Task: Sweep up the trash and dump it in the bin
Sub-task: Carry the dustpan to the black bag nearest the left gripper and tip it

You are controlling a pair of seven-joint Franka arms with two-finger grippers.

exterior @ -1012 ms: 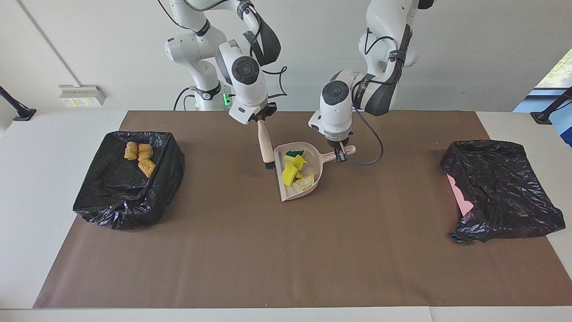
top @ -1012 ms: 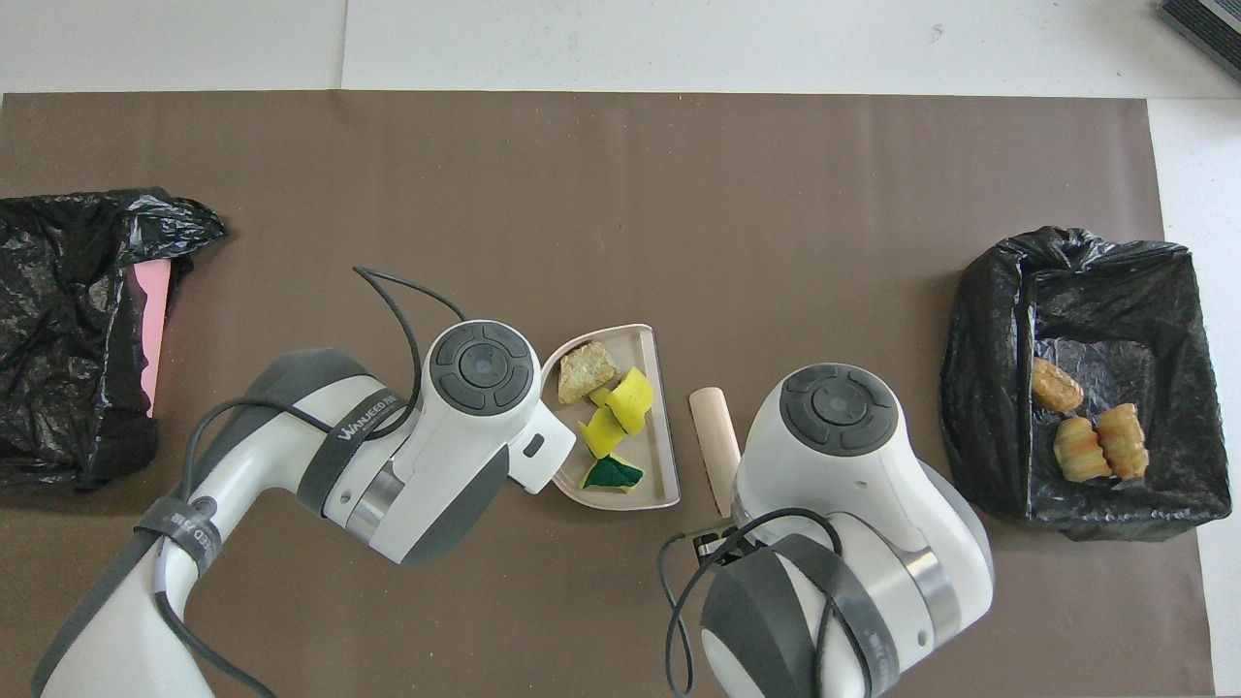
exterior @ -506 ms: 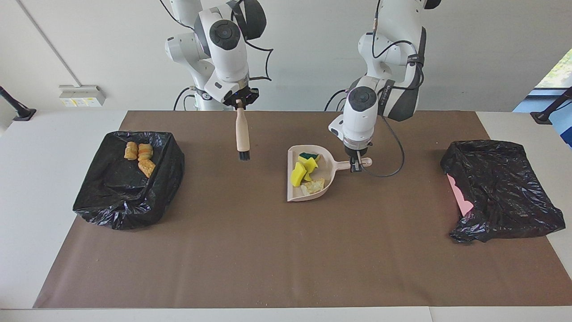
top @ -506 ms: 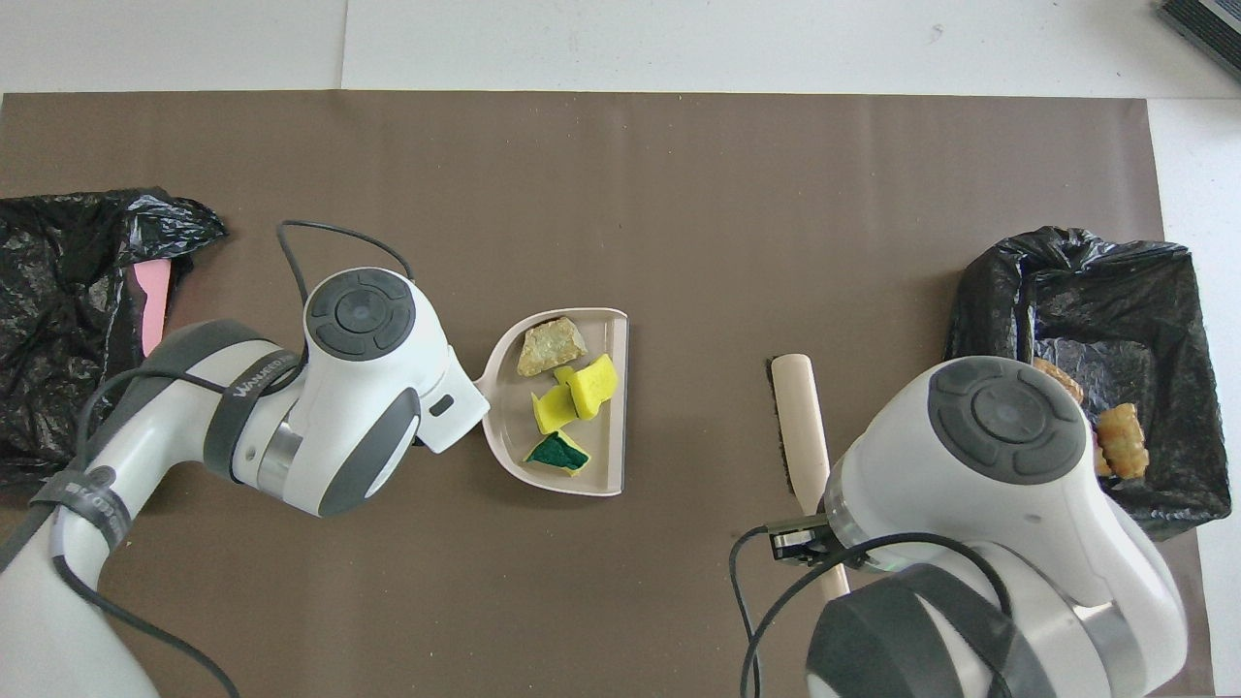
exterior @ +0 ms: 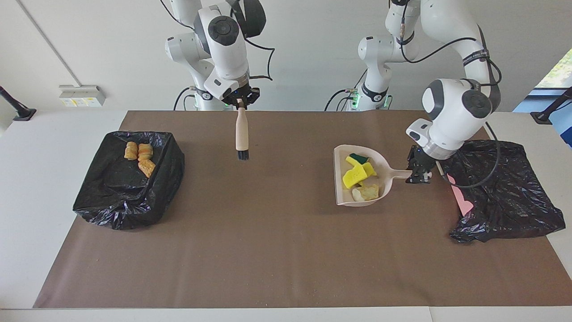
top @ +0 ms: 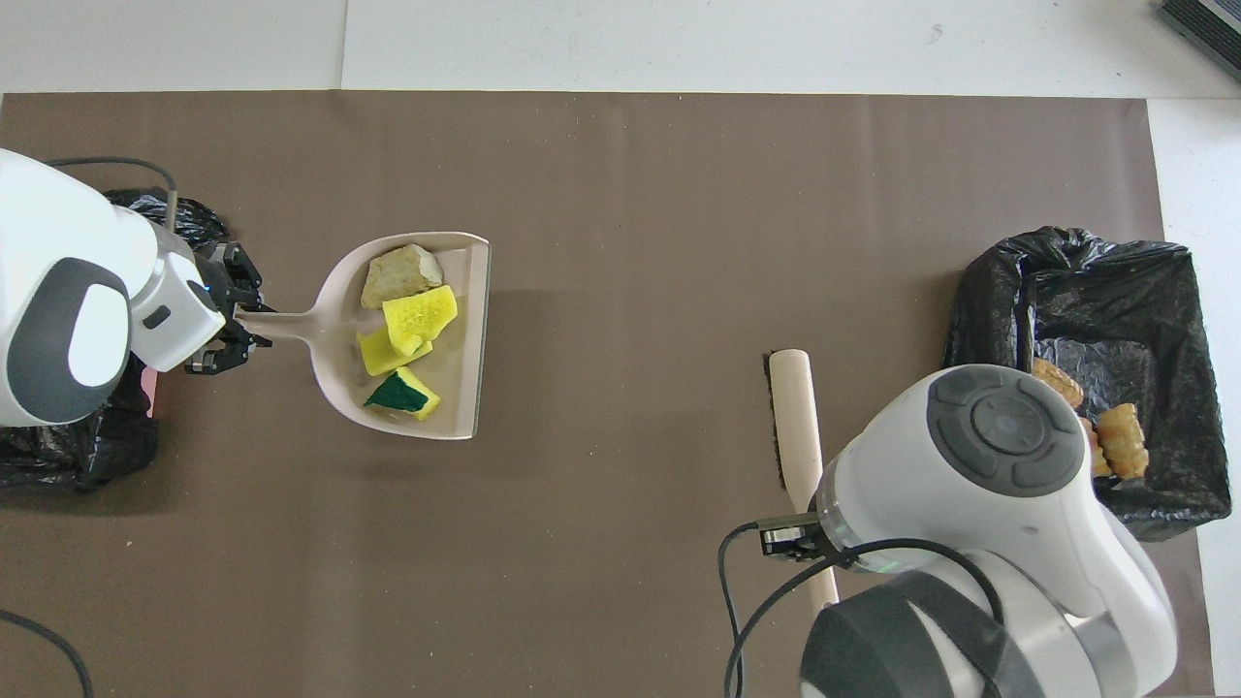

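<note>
the bench [exterior: 67, 134] carries a wide brown mat [exterior: 268, 250] that covers most of it. at my right arm's end sits a bin lined with a black bag [exterior: 129, 179], and in it lie three golden-brown pastry pieces [exterior: 139, 157], bunched in the corner nearer to me. at my left arm's end sits a second bin under a crumpled black bag [exterior: 500, 192], with a pink edge [exterior: 460, 197] showing on the side that faces the middle of the mat.

my left jaws [exterior: 419, 172] are pinching the tip of the dustpan handle. they hang right at the edge of that second bin. the dustpan [exterior: 340, 179] is up off the mat, its shadow lying below it, with its open mouth turned toward the middle of the mat. the trash rides in the pan: two yellow sponge wedges [exterior: 356, 174] in the middle, a green-backed sponge piece [exterior: 359, 158] on the side nearer to me, and a pale crumbly chunk [exterior: 366, 192] on the side farther from me.

my right jaws [exterior: 241, 99] are pressed together on the top of the brush handle. the brush [exterior: 241, 134] hangs straight down over the mat, dark bristles lowest, between the pastry bin and the dustpan and well apart from both.
</note>
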